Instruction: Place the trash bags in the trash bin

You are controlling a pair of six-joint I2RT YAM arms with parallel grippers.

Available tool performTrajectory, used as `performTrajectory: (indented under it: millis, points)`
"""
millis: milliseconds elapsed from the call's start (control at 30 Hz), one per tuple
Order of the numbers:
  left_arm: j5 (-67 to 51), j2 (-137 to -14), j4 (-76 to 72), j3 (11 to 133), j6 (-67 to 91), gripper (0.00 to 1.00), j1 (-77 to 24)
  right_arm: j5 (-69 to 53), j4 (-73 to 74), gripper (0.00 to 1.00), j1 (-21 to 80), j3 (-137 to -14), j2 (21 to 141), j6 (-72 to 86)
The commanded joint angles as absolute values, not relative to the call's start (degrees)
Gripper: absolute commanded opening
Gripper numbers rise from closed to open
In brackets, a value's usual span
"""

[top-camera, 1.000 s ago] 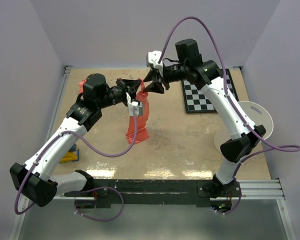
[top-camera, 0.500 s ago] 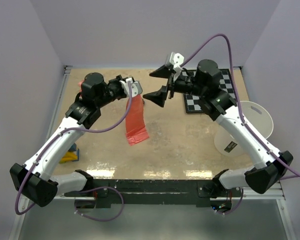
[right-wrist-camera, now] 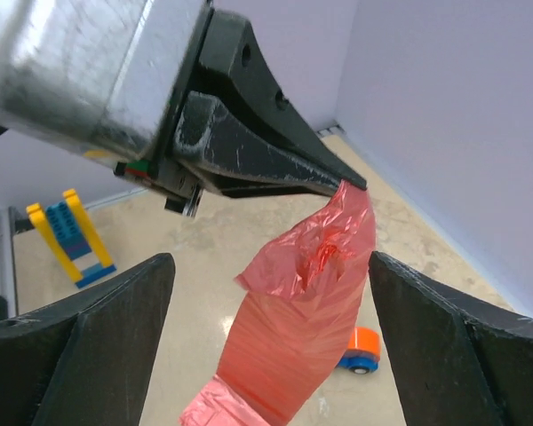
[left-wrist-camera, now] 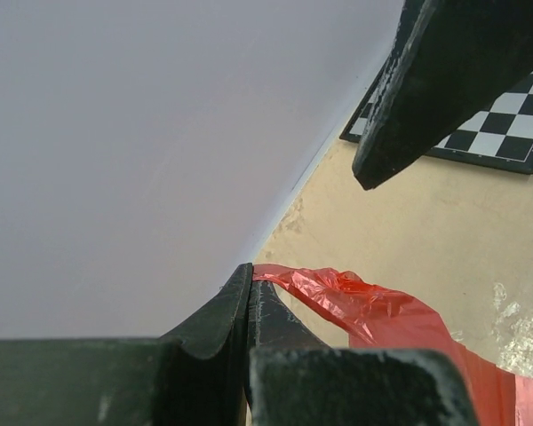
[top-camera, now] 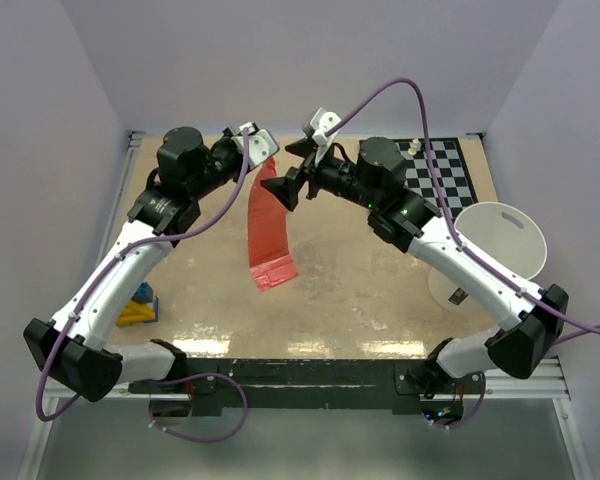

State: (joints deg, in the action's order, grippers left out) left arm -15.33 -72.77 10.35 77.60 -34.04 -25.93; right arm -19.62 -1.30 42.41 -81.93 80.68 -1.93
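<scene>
Since a second ago the right gripper [top-camera: 288,170] has spread its jaws wide and has the bag [top-camera: 268,230] between them, not yet gripped; the left gripper [top-camera: 263,158] has risen toward the far side, jaws clamped together on the bag's top corner. Bag hangs as a long red strip over the table [top-camera: 380,290] middle, well left of the bin [top-camera: 480,212] at the right edge.

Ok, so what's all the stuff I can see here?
trash bag: one, red-pink, hanging over the table
trash bin: one, white, right side of table
checkerboard: one, black and white, far right corner
toy blocks: one stack, yellow and blue, left edge
small toy: one, orange and blue, on table behind the bag
table: one, tan
left end effector: one, black, shut on the trash bag
right end effector: one, black, open around the bag
</scene>
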Motion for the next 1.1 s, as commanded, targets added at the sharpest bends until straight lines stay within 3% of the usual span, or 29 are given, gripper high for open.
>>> performTrajectory:
  millis: [0, 300, 533, 833, 1067]
  points:
    - [-14.77, -72.77, 10.02, 79.89, -31.03, 0.00, -25.31, -9.93, -7.47, 0.92, 44.03, -82.09, 81.03, -2.54]
    - [-14.85, -73.21, 10.02, 80.86, -30.76, 0.00, -24.52, -10.90, -6.33, 0.78, 44.47, -82.62, 83.93, -4.48]
    - [-15.12, -73.21, 10.02, 80.86, -30.32, 0.00, -24.08, -9.06, -6.33, 0.54, 44.47, -82.09, 84.11, -6.41]
    - [-15.38, -72.51, 10.46, 80.51, -30.59, 0.00, -23.73, -6.77, -6.77, 0.40, 44.47, -83.05, 85.34, -9.31]
    - [-15.99, -71.81, 10.63, 80.07, -30.41, 0.00, -23.55, -6.07, -7.21, 0.36, 44.38, -82.71, 85.78, -10.46]
